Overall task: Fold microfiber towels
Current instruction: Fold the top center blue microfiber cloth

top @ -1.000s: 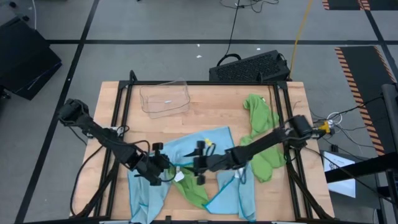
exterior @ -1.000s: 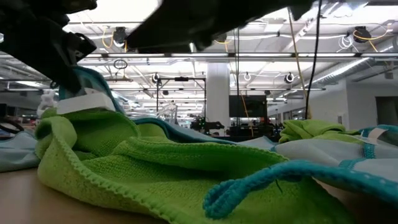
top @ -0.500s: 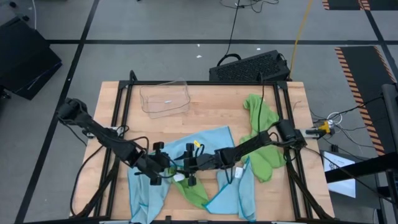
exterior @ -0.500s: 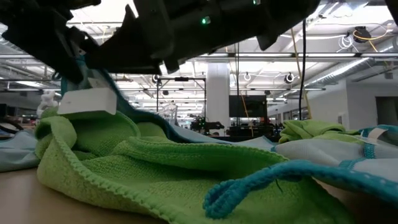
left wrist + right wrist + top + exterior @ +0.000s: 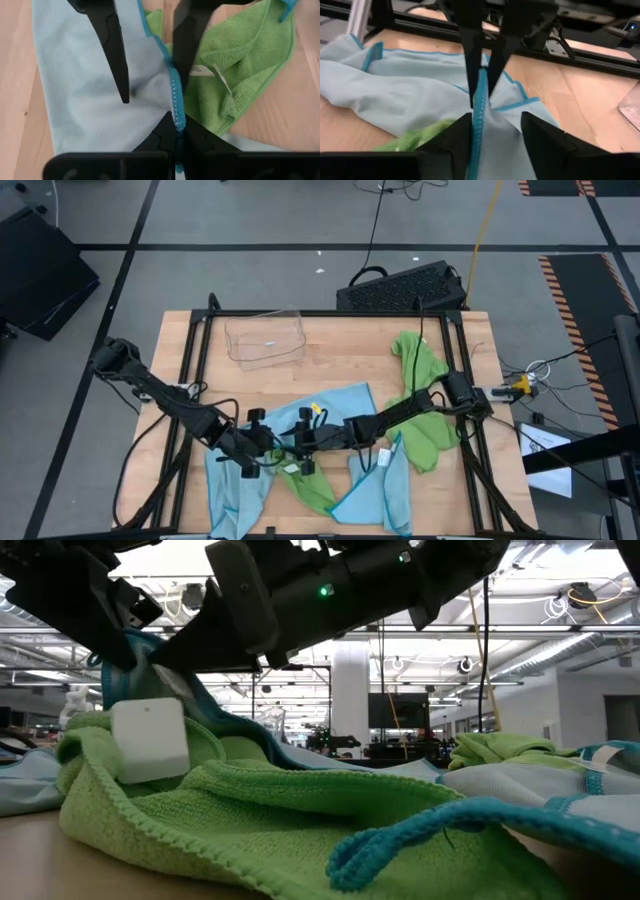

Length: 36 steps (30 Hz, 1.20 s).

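Where bunched, blue towel (image 5: 340, 412) overlaps green towel (image 5: 318, 490)

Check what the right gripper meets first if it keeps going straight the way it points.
The right gripper would first meet the blue towel: its raised edge stands between the open fingers. Just behind: the left gripper, shut on that edge; depth is hard to judge.

Seen from above, your left gripper (image 5: 268, 450) and right gripper (image 5: 297, 448) meet near the table's (image 5: 340, 345) middle, over a light blue towel (image 5: 335, 408) and a lime green towel (image 5: 312, 488). A second green towel (image 5: 418, 370) lies at three o'clock. A clear tray (image 5: 264, 338) sits at eleven o'clock.
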### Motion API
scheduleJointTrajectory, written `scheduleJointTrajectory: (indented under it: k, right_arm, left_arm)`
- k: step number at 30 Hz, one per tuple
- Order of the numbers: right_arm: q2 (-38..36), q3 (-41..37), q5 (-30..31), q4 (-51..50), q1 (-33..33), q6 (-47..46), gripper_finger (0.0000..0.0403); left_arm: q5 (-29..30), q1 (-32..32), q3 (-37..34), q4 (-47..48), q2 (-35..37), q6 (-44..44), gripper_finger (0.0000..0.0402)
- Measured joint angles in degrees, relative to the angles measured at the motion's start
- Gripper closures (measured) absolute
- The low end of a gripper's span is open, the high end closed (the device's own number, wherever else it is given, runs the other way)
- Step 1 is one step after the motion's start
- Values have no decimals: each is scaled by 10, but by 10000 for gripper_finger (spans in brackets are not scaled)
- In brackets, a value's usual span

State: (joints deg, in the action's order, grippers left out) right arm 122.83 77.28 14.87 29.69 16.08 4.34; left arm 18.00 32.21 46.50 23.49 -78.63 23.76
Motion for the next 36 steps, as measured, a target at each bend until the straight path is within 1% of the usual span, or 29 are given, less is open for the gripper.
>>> scheduleJointTrajectory:
  k: [9, 11, 14, 16, 18, 21, 24, 27, 31, 36]
  right_arm:
    - [0, 0, 0, -3, 0, 8, 374]
    - [0, 0, 2, -7, 0, 13, 394]
    - [-4, 0, 30, -25, 0, 26, 395]
    - [-14, -1, 48, -48, 0, 28, 394]
    - [-26, -1, 49, -69, -2, 28, 397]
    - [-35, -1, 52, -88, -4, 24, 399]
    - [-39, -1, 62, -100, -4, 24, 399]
    - [-42, -1, 62, -99, -7, 24, 399]
    - [-43, -1, 63, -99, -14, 9, 399]
    - [-43, -1, 63, -99, -26, 1, 399]
  left_arm:
    - [1, 0, 0, -1, 0, -13, 392]
    - [16, 0, 0, -1, 0, -15, 391]
    - [53, 8, 0, 0, 0, -16, 377]
    - [76, 19, 0, 1, 0, -16, 354]
    - [101, 30, 0, 7, 0, -16, 322]
    - [132, 51, 0, 20, 0, 10, 266]
    - [159, 69, -2, 47, 0, 65, 214]
    - [197, 88, -22, 57, -1, 119, 176]
    - [244, 106, -68, 46, -1, 172, 147]
    - [264, 114, -112, 34, -1, 189, 143]
